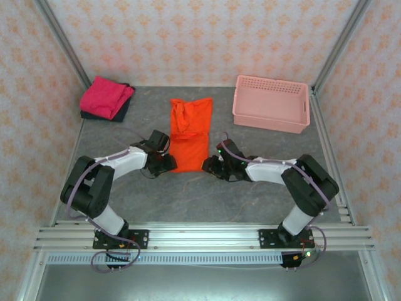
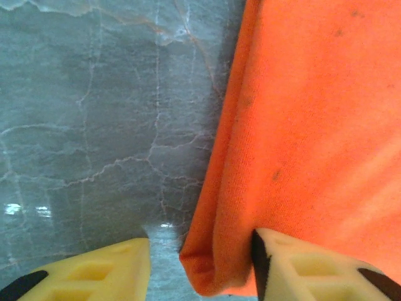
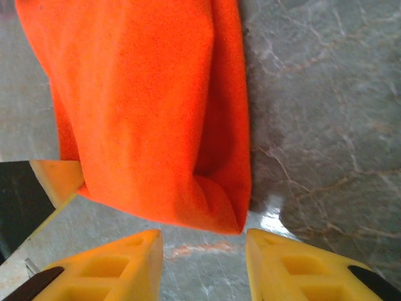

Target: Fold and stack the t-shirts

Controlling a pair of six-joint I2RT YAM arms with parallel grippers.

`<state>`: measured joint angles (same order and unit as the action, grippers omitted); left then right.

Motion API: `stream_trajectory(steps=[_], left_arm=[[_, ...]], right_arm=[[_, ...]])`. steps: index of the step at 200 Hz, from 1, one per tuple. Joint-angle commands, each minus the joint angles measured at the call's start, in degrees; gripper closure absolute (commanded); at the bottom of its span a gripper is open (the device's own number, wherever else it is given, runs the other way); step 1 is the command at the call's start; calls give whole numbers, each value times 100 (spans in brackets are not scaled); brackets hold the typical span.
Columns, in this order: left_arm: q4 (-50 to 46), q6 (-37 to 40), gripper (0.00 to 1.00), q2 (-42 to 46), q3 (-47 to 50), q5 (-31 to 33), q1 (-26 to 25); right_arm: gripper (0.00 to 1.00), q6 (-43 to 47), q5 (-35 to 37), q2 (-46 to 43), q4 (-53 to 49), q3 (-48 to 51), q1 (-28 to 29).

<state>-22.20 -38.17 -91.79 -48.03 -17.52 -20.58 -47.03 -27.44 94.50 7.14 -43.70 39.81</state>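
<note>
The orange t-shirt (image 1: 191, 135) lies mid-table, folded into a long strip. A folded magenta-pink t-shirt (image 1: 108, 95) sits on a dark navy one (image 1: 122, 113) at the back left. My left gripper (image 1: 166, 164) is at the strip's near left corner. In the left wrist view its jaws (image 2: 200, 251) stand apart around the orange corner (image 2: 213, 269); the right finger (image 2: 313, 269) touches the cloth and the left finger (image 2: 100, 269) is clear of it. My right gripper (image 1: 213, 166) is open at the near right corner, and that orange corner (image 3: 213, 207) lies just ahead of its fingertips (image 3: 202, 241).
A pink lattice basket (image 1: 271, 103) stands at the back right. Bare grey marbled table (image 1: 250, 200) lies in front of the shirt and to both sides. Patterned walls and metal frame posts close in the workspace.
</note>
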Motion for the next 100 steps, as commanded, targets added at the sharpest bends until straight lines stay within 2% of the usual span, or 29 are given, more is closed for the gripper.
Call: stream_trajectory(steps=[1,25,57,100], left_arm=[[433,-85,55,-194,106,-138,-34],[562,-159,56,-276,115,-269,-34],[641,-199,51,-337,135,-329,-34],[760,-260,58,-387,130,-427,-34]], right_arm=[[61,-228,-25,219,521,-2,10],[62,-204,-36,421,540,-188,10],[60,-133,-24,535,422,-280,-39],[60,-101,193,135,241,-51,-61]])
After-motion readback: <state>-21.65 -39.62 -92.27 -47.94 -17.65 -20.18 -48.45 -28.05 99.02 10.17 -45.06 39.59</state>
